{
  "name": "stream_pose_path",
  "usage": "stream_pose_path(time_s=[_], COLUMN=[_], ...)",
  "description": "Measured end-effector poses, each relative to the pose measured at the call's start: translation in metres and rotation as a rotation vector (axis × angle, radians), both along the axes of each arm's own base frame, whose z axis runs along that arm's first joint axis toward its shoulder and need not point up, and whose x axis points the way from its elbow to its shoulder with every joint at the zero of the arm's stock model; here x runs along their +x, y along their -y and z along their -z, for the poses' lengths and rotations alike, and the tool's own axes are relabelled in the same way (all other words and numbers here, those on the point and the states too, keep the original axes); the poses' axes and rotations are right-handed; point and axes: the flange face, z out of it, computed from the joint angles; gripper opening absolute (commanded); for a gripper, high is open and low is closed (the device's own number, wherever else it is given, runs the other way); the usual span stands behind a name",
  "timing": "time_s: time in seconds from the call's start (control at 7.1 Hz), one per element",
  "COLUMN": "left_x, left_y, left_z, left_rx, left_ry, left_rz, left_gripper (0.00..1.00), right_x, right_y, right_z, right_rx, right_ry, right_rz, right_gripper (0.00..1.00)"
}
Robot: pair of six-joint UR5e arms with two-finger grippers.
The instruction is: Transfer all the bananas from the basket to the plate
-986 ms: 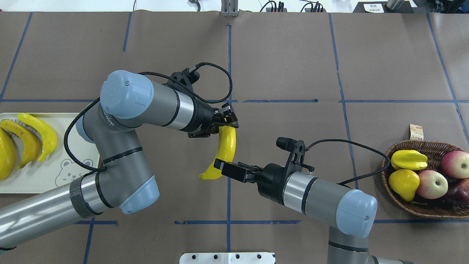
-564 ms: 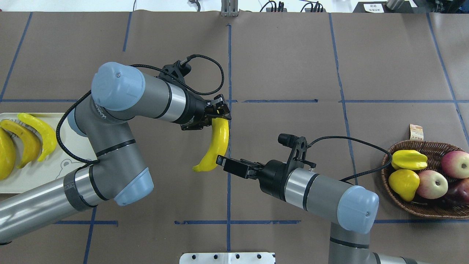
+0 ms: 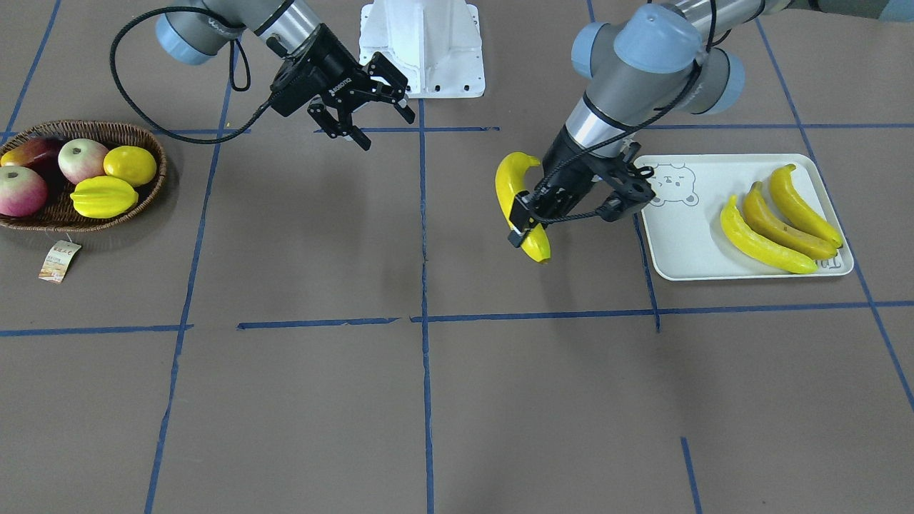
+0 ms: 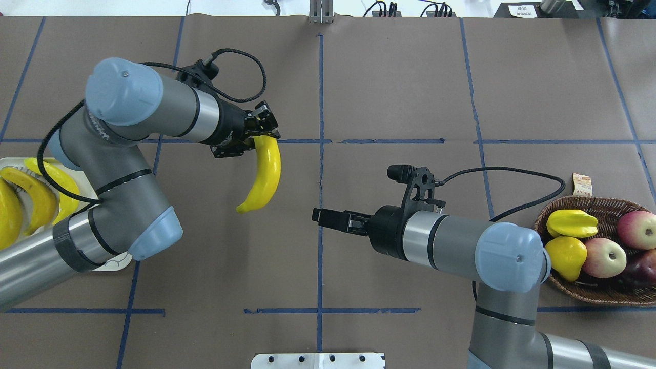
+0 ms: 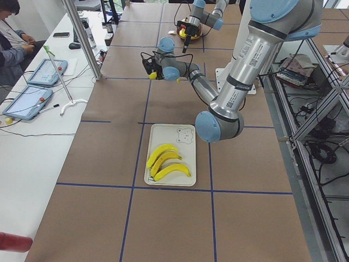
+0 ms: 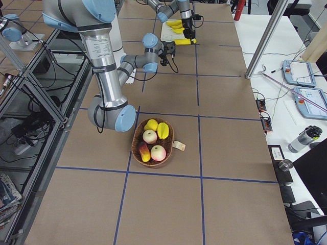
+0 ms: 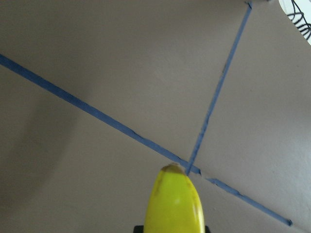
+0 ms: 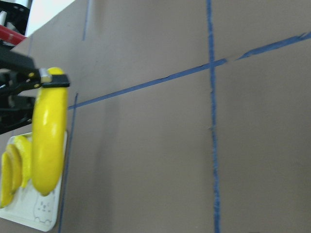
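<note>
My left gripper [image 4: 262, 137] is shut on one end of a glossy yellow banana [image 4: 264, 177], which hangs above the table left of centre. The same banana [image 3: 515, 200] shows in the front view, well short of the plate [image 3: 685, 246]. Three bananas [image 3: 778, 221] lie side by side on that pale tray with the bear drawing. My right gripper [image 3: 385, 127] is open and empty over the table's middle, apart from the held banana. The wicker basket [image 4: 589, 293] at the far right holds apples, a starfruit and a lemon; no banana shows in it.
Blue tape lines cross the brown table cover. A paper tag [image 3: 58, 261] lies beside the basket. The white robot base [image 3: 421, 43] stands at the table's near edge. A person sits at a side desk [image 5: 32, 87] with tablets.
My left arm has carried the banana leftward toward the plate. The right gripper, which was at the banana's lower end, now stands well clear of it.
</note>
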Motion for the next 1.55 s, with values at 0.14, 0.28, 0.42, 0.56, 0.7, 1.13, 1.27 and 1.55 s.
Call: stream_pose_path(time_s=[0.14,0.28,0.42,0.56,0.7,1.13,1.27,1.55], left_x=[-0.015,-0.025,-0.034,-0.045,-0.061,-0.110,-0.120,-0.122], left_y=[0.002,0.001,-0.003,-0.005,-0.006,-0.023,-0.032,-0.035], left_z=[-0.011,-0.022,-0.044,-0.071,-0.103,-0.202,-0.228,-0.256], left_rx=[-0.080,-0.145,-0.201,-0.243,-0.276,-0.317,-0.305,-0.287], left_ry=[0.089,0.167,0.241,0.299,0.350,0.452,0.444,0.419], left_rz=[0.024,0.042,0.054,0.061,0.073,0.110,0.112,0.118], left_gripper=[0.00,0.00,0.00,0.00,0.00,0.02,0.02,0.03], right_x=[0.031,0.059,0.082,0.098,0.116,0.189,0.207,0.219], right_y=[0.030,0.056,0.077,0.091,0.103,0.120,0.122,0.122], right_z=[-0.006,-0.017,-0.032,-0.048,-0.068,-0.141,-0.155,-0.162], right_rx=[-0.061,-0.099,-0.109,-0.102,-0.081,0.010,0.026,0.034], right_ry=[-0.075,-0.140,-0.230,-0.328,-0.419,-0.572,-0.582,-0.584], right_rz=[0.030,0.051,0.076,0.106,0.137,0.223,0.241,0.249], right_gripper=[1.00,1.00,1.00,1.00,1.00,1.00,1.00,1.00])
